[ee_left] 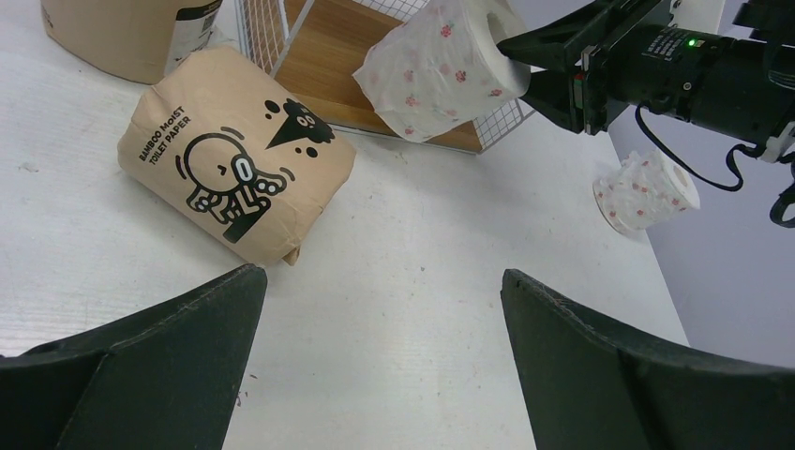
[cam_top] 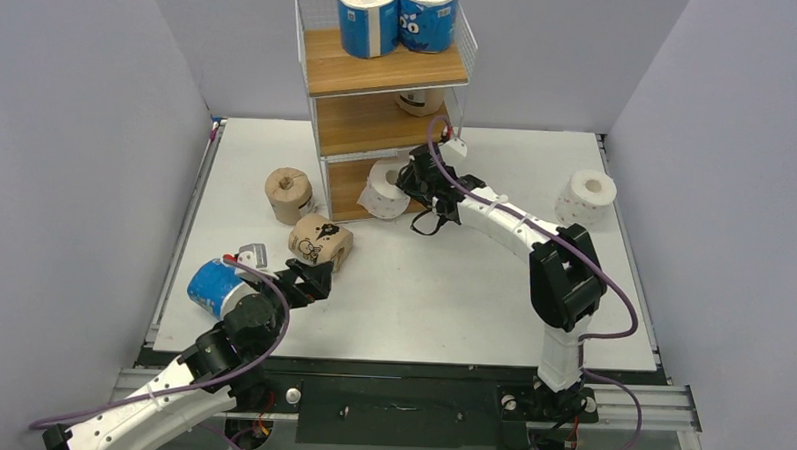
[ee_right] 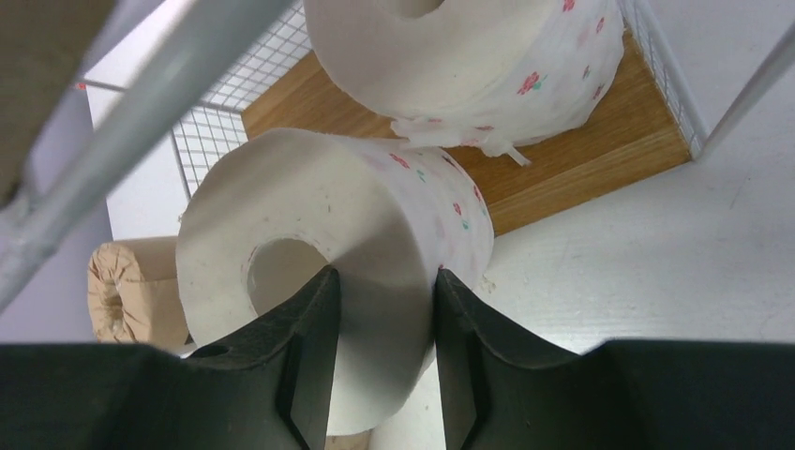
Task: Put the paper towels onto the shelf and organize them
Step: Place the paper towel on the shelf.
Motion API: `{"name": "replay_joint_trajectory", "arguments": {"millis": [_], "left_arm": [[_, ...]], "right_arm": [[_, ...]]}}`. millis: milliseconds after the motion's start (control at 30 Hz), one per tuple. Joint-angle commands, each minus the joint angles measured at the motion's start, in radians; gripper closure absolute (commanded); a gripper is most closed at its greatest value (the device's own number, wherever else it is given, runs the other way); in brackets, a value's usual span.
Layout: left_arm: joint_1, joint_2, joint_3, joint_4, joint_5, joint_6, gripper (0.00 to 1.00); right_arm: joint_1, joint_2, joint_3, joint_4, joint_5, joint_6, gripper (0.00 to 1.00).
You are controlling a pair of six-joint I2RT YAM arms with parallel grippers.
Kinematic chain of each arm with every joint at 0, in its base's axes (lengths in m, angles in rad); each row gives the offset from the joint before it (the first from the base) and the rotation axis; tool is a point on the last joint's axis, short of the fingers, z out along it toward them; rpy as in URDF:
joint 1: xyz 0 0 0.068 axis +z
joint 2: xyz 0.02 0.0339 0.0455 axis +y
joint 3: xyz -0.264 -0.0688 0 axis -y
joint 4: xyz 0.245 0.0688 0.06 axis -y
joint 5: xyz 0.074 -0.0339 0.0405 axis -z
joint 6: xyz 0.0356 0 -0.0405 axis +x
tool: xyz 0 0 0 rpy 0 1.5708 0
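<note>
The shelf [cam_top: 385, 76] stands at the table's back middle. Two blue rolls [cam_top: 367, 19] stand on its top board, and a partly hidden roll [cam_top: 419, 101] sits on the middle board. My right gripper [ee_right: 382, 277] is shut on a white flowered roll [ee_right: 375, 216] at the open front of the bottom tier, pinching its wall with one finger in the core. Another white roll [ee_right: 487, 56] lies on the bottom board [ee_right: 581, 159]. My left gripper [ee_left: 382, 281] is open and empty, just short of a lying tan roll [ee_left: 234, 169].
An upright tan roll [cam_top: 288, 194] stands left of the shelf. A blue roll [cam_top: 212, 287] lies by my left arm near the table's left edge. A white roll [cam_top: 586, 197] stands at the right edge. Grey walls enclose the table.
</note>
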Motion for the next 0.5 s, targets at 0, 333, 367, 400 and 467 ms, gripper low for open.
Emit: {"name": "replay_joint_trajectory", "arguments": {"millis": [0,333,367,400,467], "left_arm": [[0.006,-0.015,0.003,0.000,-0.008,-0.008,0.03],[0.006,-0.012,0.003,-0.002,-0.004,-0.011,0.03],[0.006,-0.011,0.002,-0.001,-0.004,-0.011,0.03],[0.006,-0.011,0.001,-0.001,-0.004,-0.013,0.03],[0.006,-0.010,0.001,0.000,-0.002,-0.016,0.03]], "right_arm": [[-0.010,0.019,0.062,0.096,0.006,0.044,0.75],[-0.008,0.045,0.066,0.099,0.001,0.069,0.73],[-0.008,0.045,0.065,0.100,0.000,0.070,0.73],[-0.008,0.045,0.063,0.098,-0.001,0.070,0.73],[-0.008,0.045,0.060,0.098,-0.003,0.070,0.72]]}}
